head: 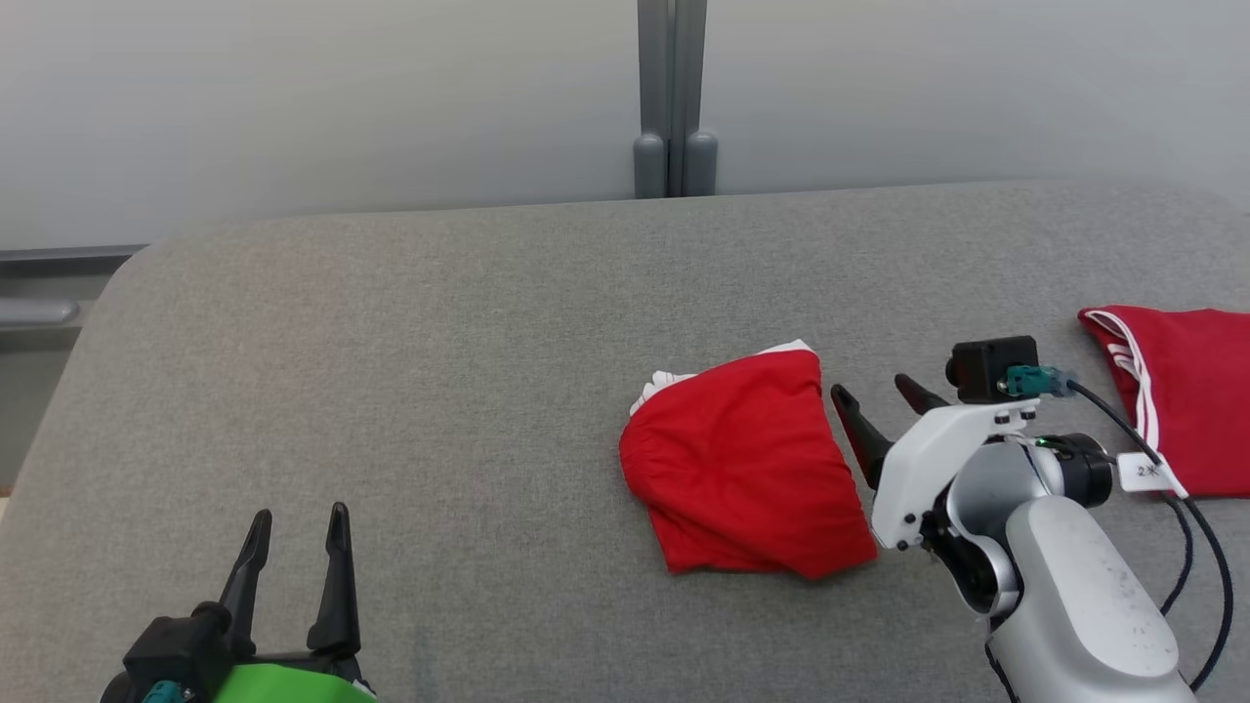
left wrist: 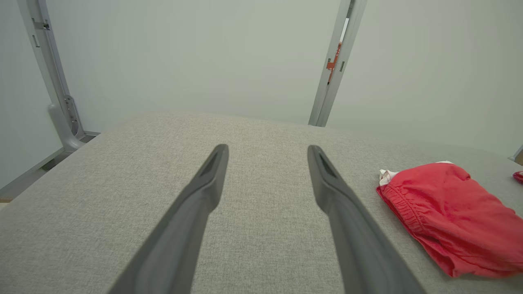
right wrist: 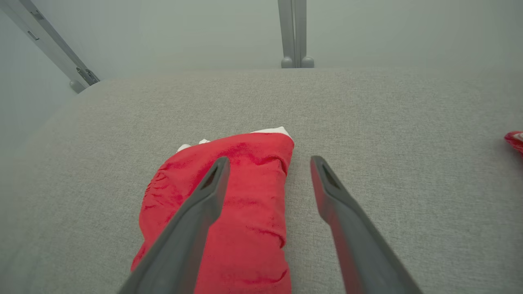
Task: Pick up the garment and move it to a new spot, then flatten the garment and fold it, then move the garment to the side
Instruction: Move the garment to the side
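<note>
- Garment — folded — lies right of centre on the grey surface, long axis near-to-far, white trim at the far end.
- Right gripper just beside it, fingers apart, empty.
- Left gripper well apart, fingers spread.

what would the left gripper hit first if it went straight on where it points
Nothing, as far as the views show: the left gripper points across bare grey cushion toward the wall, with the red garment off to its right. Its height over the cushion is unclear.

White tag on a black cable: "2" plus a blurred, unreadable character.
</note>
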### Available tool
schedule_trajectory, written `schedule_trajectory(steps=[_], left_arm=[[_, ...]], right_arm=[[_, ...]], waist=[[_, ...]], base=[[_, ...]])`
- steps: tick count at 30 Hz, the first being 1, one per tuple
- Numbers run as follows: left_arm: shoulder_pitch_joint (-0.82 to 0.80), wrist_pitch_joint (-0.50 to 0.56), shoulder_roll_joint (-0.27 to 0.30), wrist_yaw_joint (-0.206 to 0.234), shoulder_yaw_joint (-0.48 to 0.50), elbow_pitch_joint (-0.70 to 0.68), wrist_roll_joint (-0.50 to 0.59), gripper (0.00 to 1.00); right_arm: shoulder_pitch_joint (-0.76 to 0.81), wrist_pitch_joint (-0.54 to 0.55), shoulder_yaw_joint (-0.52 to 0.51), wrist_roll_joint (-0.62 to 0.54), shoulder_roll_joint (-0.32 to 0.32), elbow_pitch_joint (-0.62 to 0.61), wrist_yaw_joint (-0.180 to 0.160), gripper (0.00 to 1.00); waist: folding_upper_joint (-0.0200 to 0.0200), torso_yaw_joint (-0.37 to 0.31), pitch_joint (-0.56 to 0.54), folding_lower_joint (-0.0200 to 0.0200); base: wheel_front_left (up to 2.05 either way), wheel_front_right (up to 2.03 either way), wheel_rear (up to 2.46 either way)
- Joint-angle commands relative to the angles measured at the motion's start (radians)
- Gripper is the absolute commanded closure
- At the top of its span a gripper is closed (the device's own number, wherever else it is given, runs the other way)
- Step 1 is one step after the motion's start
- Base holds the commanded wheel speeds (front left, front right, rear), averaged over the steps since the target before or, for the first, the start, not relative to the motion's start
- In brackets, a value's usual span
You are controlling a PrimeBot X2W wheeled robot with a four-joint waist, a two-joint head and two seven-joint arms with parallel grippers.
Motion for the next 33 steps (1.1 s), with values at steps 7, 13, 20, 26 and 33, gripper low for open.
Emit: schedule_trajectory(steps=[7, 13, 20, 26, 33], left_arm=[[-0.044, -0.003, -0.001, -0.003, -0.024, -0.002, -0.010, 0.00], [-0.061, -0.003, 0.003, -0.003, -0.032, -0.002, -0.012, 0.00], [-0.067, -0.003, -0.008, -0.003, -0.035, -0.003, -0.013, 0.00], [-0.075, -0.003, -0.013, -0.003, -0.039, -0.007, -0.015, 0.00], [-0.068, -0.003, -0.019, -0.003, -0.020, -0.045, -0.001, 0.00]], right_arm=[[-0.114, 0.142, -0.037, -0.020, 0.026, 0.233, 0.000, 0.00], [-0.166, 0.162, -0.049, -0.006, 0.034, 0.382, 0.000, 0.00], [-0.225, 0.188, -0.020, -0.047, 0.016, 0.498, 0.000, 1.00], [-0.309, 0.175, 0.042, -0.073, -0.028, 0.515, -0.001, 1.00], [-0.428, 0.237, 0.181, -0.019, -0.124, 0.446, -0.001, 1.00]], waist=[[0.0000, 0.064, 0.058, 0.0000], [0.0000, 0.092, 0.080, 0.0000], [0.0000, 0.093, 0.093, 0.0000], [0.0000, 0.071, 0.106, 0.0000], [0.0000, -0.004, 0.129, 0.0000]], base=[[0.00, 0.00, 0.00], [0.00, 0.00, 0.00], [0.00, 0.00, 0.00], [0.00, 0.00, 0.00], [0.00, 0.00, 0.00]])
